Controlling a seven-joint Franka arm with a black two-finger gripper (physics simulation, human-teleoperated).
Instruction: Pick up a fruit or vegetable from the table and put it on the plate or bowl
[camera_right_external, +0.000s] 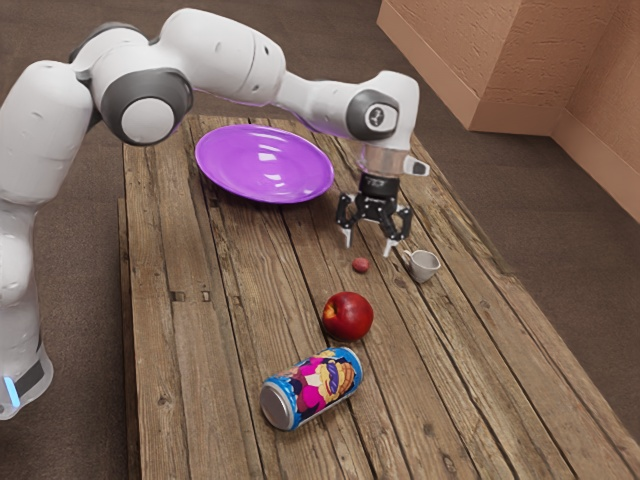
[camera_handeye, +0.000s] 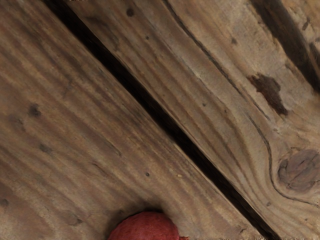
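Rough wooden planks of the table (camera_right_external: 480, 380) carry a small round red fruit (camera_right_external: 360, 265) just below the black claw (camera_right_external: 367, 246), which hangs spread and empty; probably light, smooth and roll-prone, it wants pinching across its middle.

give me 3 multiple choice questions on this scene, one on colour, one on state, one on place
1. The plate is: A purple, B green, C white
2. The can is: A upright, B on its side, C on the plate
3. Nearest below the gripper is: A the can, B the small fruit, C the plate

Answers:
1 A, its whole surface shows purple.
2 B, its lid end faces sideways.
3 B, the small fruit sits just under the open gripper.
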